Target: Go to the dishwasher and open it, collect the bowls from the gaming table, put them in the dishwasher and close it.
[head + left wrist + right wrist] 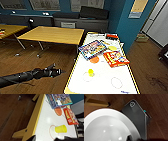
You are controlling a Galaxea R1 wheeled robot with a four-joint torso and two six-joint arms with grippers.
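Left gripper [57, 71] hovering just beside gaming table [75, 68] edge, grip state indeterminable. White bowl [107, 126] sitting close under right wrist camera.

A yellow cup [61, 128] was seen standing upright on the white, yellow-edged gaming table [37, 117], with a red box [70, 116] near it

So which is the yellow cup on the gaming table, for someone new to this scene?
Find the long white-topped gaming table with its yellow edge. The yellow cup stands alone by a red circle marking, nearer the camera than the orange disc and game boxes; it is the small plain yellow one.
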